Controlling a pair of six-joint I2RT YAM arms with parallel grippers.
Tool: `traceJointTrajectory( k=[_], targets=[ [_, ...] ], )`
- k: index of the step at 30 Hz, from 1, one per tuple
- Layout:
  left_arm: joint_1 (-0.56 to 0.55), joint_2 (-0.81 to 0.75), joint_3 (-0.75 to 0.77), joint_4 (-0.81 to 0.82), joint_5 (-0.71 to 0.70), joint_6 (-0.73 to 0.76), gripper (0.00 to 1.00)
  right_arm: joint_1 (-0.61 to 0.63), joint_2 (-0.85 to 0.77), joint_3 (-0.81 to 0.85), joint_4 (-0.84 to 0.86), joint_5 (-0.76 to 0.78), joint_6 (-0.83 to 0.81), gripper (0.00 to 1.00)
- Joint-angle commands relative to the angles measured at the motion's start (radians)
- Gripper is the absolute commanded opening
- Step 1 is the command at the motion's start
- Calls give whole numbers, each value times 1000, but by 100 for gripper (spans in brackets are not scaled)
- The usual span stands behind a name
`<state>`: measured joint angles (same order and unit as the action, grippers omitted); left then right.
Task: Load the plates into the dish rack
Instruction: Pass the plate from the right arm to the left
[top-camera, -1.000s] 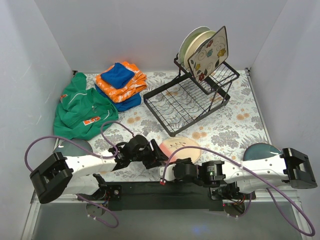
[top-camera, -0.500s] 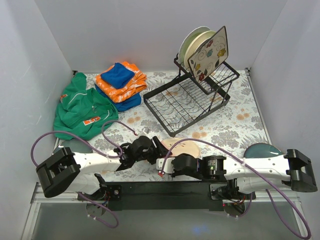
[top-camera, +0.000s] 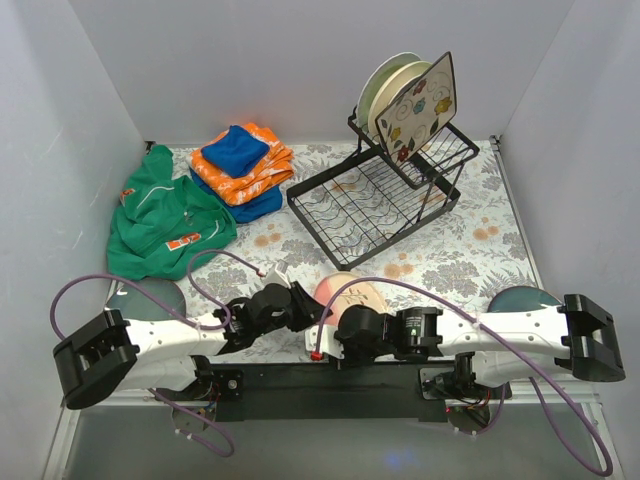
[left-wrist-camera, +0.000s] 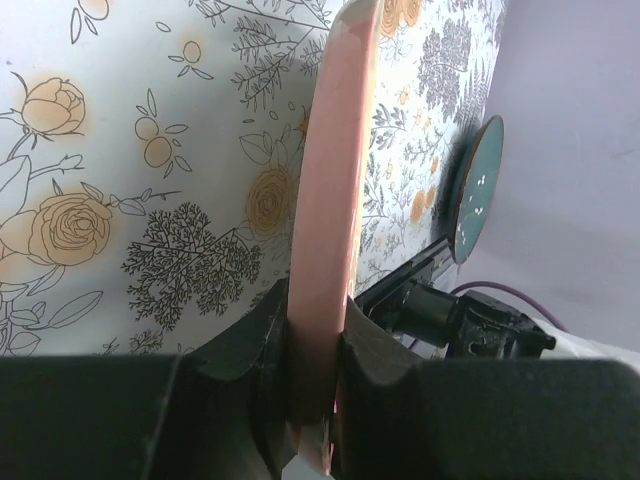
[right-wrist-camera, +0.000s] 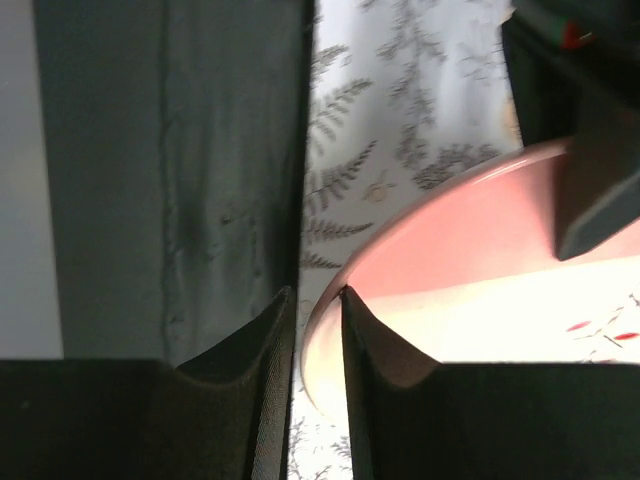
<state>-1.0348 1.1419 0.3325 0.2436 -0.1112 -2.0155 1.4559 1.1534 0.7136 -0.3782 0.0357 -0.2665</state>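
The pink-and-cream plate (top-camera: 358, 293) is tilted up off the flowered table near the front. My left gripper (top-camera: 303, 306) is shut on its left rim; in the left wrist view the plate (left-wrist-camera: 335, 210) stands edge-on between the fingers. My right gripper (top-camera: 335, 333) is at its near rim, and in the right wrist view the rim (right-wrist-camera: 322, 340) sits in the narrow gap between the fingers. The black wire dish rack (top-camera: 375, 200) stands at the back right. Its raised part holds round pale plates (top-camera: 392, 78) and the square flowered plate (top-camera: 422, 103). Dark teal plates lie at the front left (top-camera: 150, 296) and front right (top-camera: 522, 299).
A green garment (top-camera: 165, 225) lies at the left, with folded orange and blue cloths (top-camera: 240, 162) behind it. Grey walls close in three sides. The black base rail (top-camera: 330, 385) runs along the near edge. A teal plate (left-wrist-camera: 475, 190) also shows in the left wrist view.
The pink-and-cream plate has been tipped up from flat. My right gripper has moved left onto its near rim. My left gripper has shifted slightly and closed on the plate.
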Motion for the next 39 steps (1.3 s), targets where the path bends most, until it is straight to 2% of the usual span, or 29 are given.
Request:
traceJointTrajectory(
  k=[1,4,8,9,10,12,13,14,17,19,23,25,31,35,39],
  targets=[
    [-2,-34,-18,37,-25,-634,0,15,17,52,-63,-189,23,31],
    [-1,-50,-27,37,-10,-591,0,-5,6,84,-109,-184,-8,33],
    [1,-73,-21,16,25,-458,0,-150,-7,234,-226,-224,-127,40],
    [1,-77,-18,11,36,-425,0,-191,-18,259,-257,-276,-226,47],
    [1,-77,-15,-1,56,-389,0,-277,-27,280,-331,-308,-281,50],
    [1,-87,10,-20,73,-268,0,-368,-81,290,-340,-332,-339,61],
    [1,-90,19,-30,80,-225,0,-449,-102,287,-335,-341,-350,66],
    [1,-94,37,-39,93,-188,0,-491,-138,284,-331,-347,-355,75],
    [1,-113,72,-46,110,-31,0,-655,-179,279,-318,-359,-341,84],
    [1,-129,94,-65,110,82,0,-773,-201,268,-300,-365,-323,86],
    [1,-160,143,-96,110,231,0,-974,-270,242,-272,-451,-283,98],
    [1,-177,160,-90,110,274,0,-1049,-285,210,-251,-467,-270,98],
    [2,-186,233,-122,171,423,0,-1140,-322,170,-242,-500,-247,98],
    [2,-195,293,-167,151,520,0,-1175,-328,202,-249,-516,-226,98],
    [2,-183,373,-225,171,682,0,-1178,-296,250,-313,-578,-270,98]
  ],
)
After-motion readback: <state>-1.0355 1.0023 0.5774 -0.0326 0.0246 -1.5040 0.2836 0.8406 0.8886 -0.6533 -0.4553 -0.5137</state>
